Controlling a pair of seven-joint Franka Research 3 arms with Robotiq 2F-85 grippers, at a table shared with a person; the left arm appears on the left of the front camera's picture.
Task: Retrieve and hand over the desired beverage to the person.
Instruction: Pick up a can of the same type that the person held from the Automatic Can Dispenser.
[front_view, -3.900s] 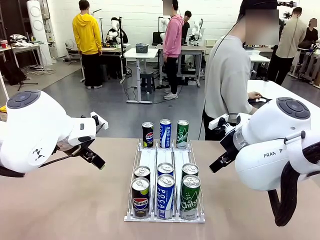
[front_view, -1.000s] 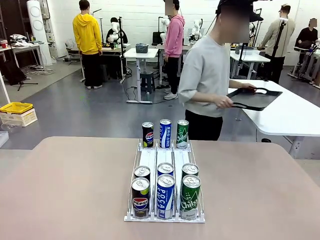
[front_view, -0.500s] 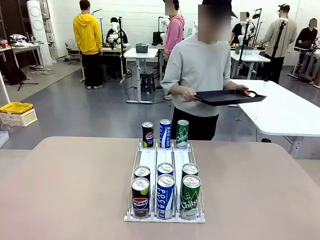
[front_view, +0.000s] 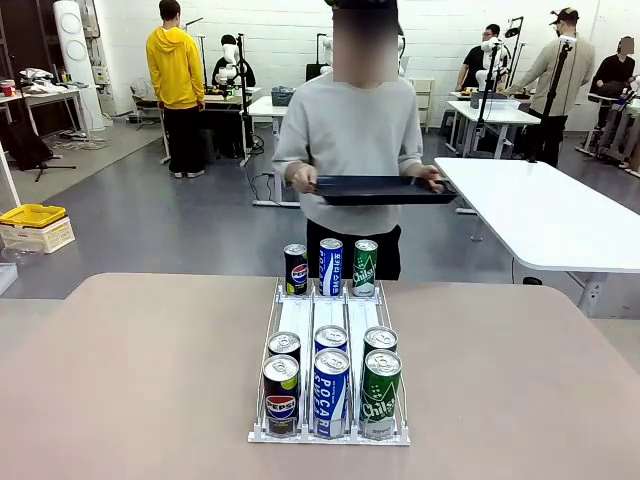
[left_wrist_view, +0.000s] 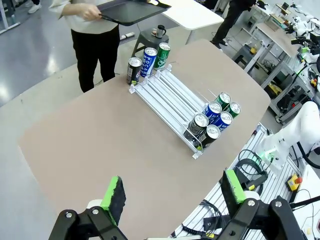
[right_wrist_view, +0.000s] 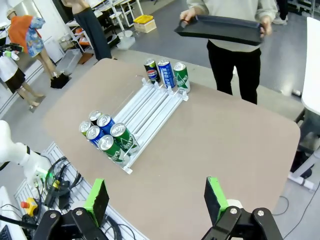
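The person (front_view: 350, 130), in a light grey sweatshirt, stands at the far edge of the bench (front_view: 130, 370), just behind the rack, and holds a black tray (front_view: 385, 190) level in both hands in front of the body. In the middle of the bench a white three-lane can rack (front_view: 330, 318) carries nine upright cans. A Pepsi can (front_view: 295, 269), a blue Pocari Sweat can (front_view: 330, 266) and a green Chilsung can (front_view: 365, 267) stand side by side at the person's end. Six more cans (front_view: 331, 385) stand in two rows of three at the robot's end, in the same lane order. The left claw (left_wrist_view: 173, 182) and the right claw (right_wrist_view: 157, 186) hang high above the bench, jaws spread wide, holding nothing.
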